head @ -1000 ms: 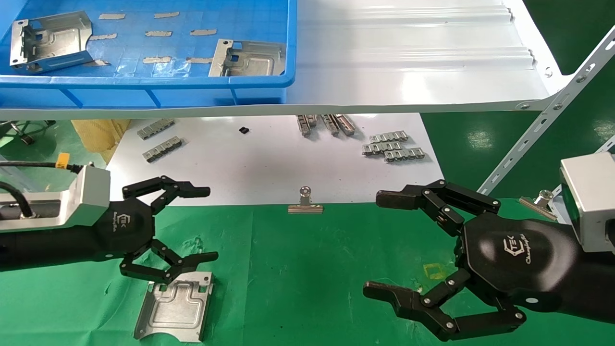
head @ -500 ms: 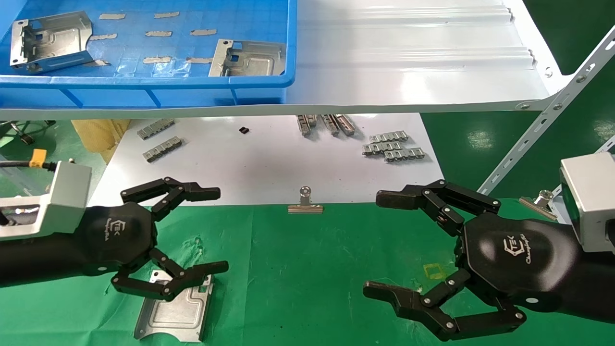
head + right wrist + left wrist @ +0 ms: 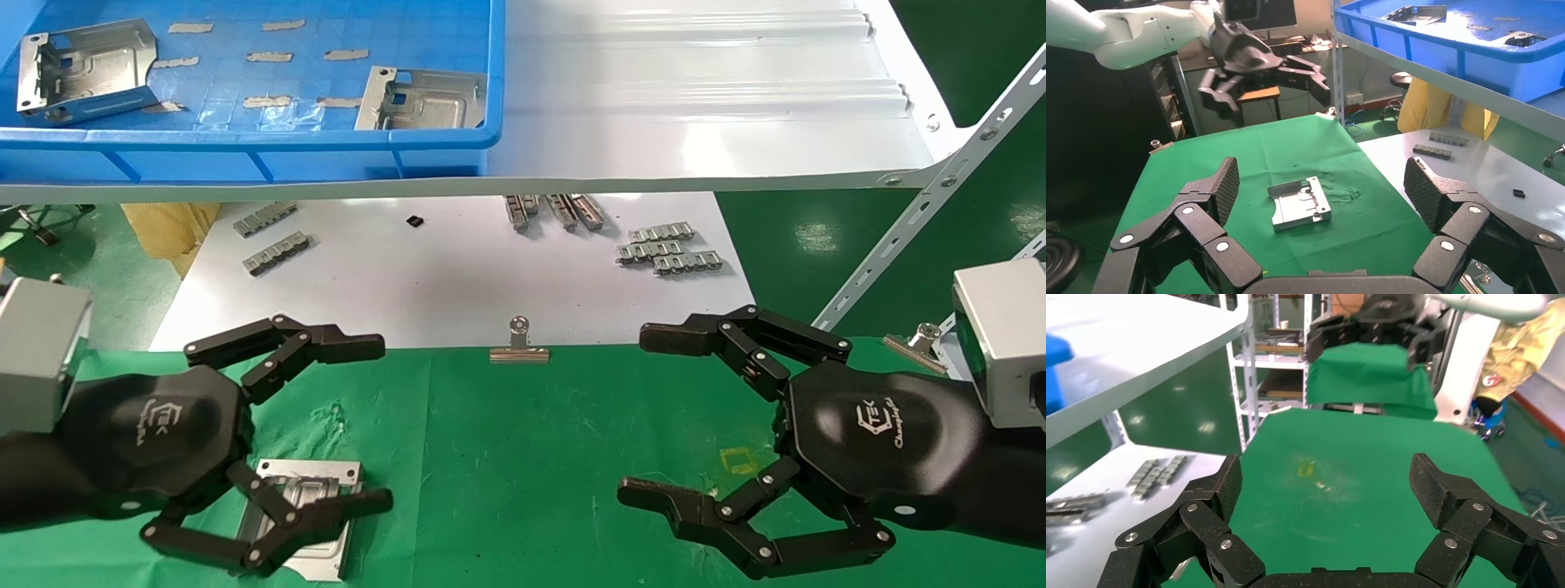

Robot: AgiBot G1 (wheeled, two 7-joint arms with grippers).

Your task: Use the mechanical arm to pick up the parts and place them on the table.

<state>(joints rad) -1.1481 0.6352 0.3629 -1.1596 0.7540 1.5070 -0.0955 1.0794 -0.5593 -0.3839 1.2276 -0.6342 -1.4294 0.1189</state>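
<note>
Left gripper (image 3: 323, 433), fingers spread and holding nothing, hovers above a silver part (image 3: 306, 510) lying flat near the green table's (image 3: 523, 457) front-left edge, long axis front-to-back.

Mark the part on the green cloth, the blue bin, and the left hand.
part (image 3: 1300, 205): right wrist view, on its embossed middle.
blue bin (image 3: 245, 139): head view, on its front rim.
left hand (image 3: 372, 425): head view, midway between the open fingertips.

We note one silver stamped part (image 3: 304, 523) flat on the green table (image 3: 523, 457); two more parts (image 3: 82, 69) (image 3: 425, 100) lie in the blue bin (image 3: 245, 139).
</note>
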